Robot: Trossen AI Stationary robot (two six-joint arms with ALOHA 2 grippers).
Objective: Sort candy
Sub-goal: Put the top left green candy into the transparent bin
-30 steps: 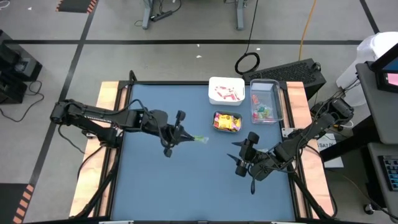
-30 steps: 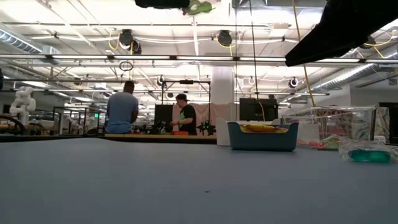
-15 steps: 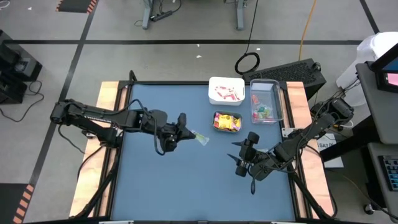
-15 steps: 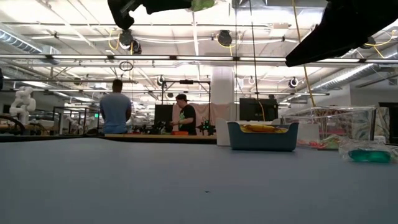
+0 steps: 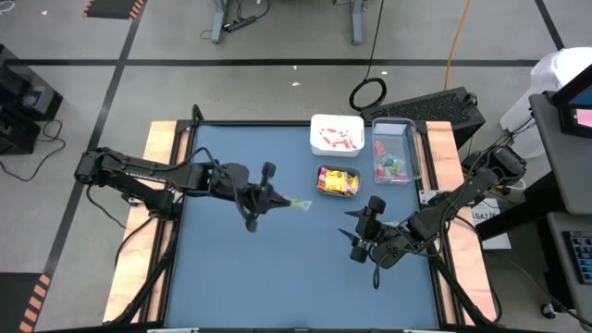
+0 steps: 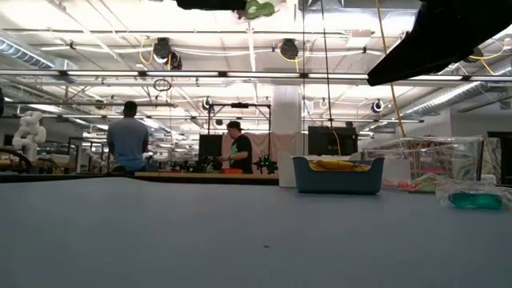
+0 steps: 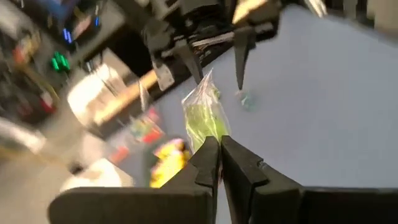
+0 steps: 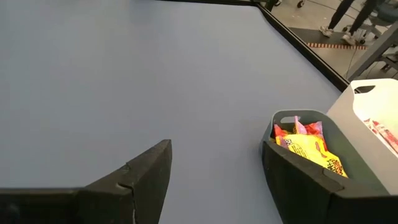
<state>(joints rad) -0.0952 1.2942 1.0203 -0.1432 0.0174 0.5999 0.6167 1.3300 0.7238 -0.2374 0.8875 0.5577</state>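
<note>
Candy mostly binned at upper right; left gripper (image 5: 277, 201) pinches one green sweet (image 5: 298, 205) mid-frame, right gripper (image 5: 355, 231) spread wide, idle

Large workshop hall behind blue tabletop (image 6: 160, 232). White ceiling beams (image 6: 200, 74), pipes, bright strip lights, hanging cables. White pillar (image 6: 286, 132) in middle. Two persons (image 6: 128, 142) stand far off at long bench (image 6: 200, 174). From above: grey floor (image 5: 277, 92) with dark lines, yellow cable (image 5: 455, 42), black cable loop (image 5: 367, 93), desk (image 5: 566, 139) at right side.
</note>
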